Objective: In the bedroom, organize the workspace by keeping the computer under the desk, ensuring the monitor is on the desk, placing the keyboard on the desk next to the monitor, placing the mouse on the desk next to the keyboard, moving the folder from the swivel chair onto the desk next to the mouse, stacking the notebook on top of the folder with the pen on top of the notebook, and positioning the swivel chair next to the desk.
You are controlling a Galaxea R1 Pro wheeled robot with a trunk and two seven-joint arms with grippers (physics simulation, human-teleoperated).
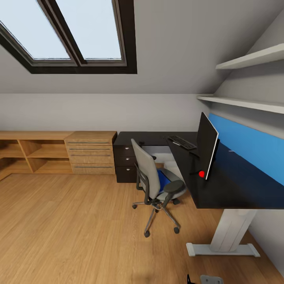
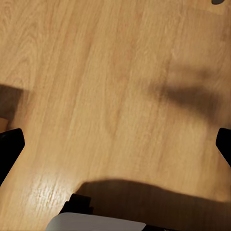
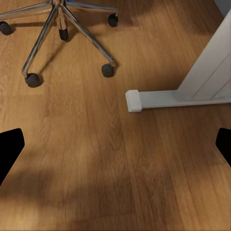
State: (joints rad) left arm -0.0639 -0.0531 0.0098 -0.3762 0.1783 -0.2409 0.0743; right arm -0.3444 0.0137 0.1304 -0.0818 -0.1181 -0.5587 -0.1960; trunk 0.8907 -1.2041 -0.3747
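Both grippers, left [image 2: 115, 144] and right [image 3: 115, 144], hang wide open and empty over the floor [image 1: 71, 225]; the folder [image 1: 163, 179] lies far ahead on the chair [image 1: 152, 177] beside the desk [image 1: 232, 185]

You're in an attic home office: skylights [image 1: 63, 31] in a sloped grey wall, light wood floor [image 1: 71, 228], a black desk [image 1: 232, 185] with monitor [image 1: 207, 144], swivel chair [image 1: 156, 185], and what looks like oak shelving [image 1: 35, 154].
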